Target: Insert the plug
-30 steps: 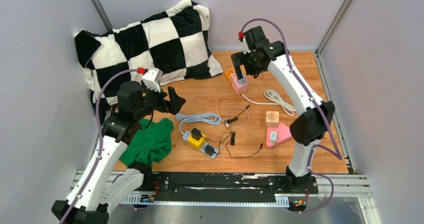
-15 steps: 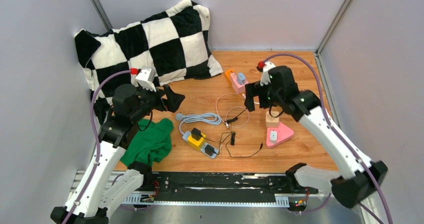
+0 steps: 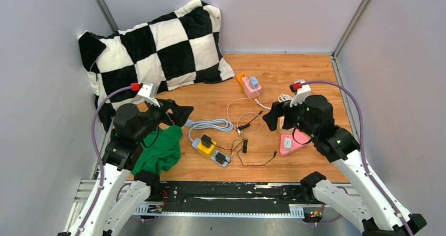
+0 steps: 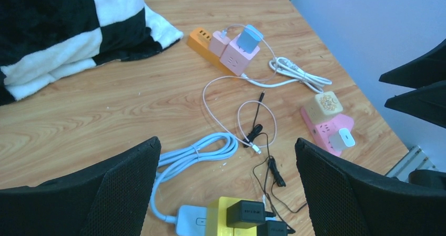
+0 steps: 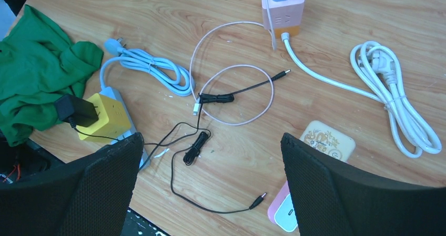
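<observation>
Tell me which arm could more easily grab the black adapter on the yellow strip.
Probably left: the left gripper, open, hangs nearer the black adapter than the right gripper does.

**Robotics laboratory test cell.** A wooden tabletop (image 3: pixel 210 96) is enclosed on the left, right and far sides by plain grey panels (image 3: pixel 284 15) joined at the corners by aluminium posts (image 3: pixel 355 19). A black mounting rail (image 3: pixel 231 204) runs along the near edge. Unrelated props lie scattered: checkered pillow (image 3: pixel 158 44), green cloth (image 3: pixel 158 152), yellow power strip (image 3: pixel 201 149), coiled pale-blue cable (image 3: pixel 213 124).
</observation>
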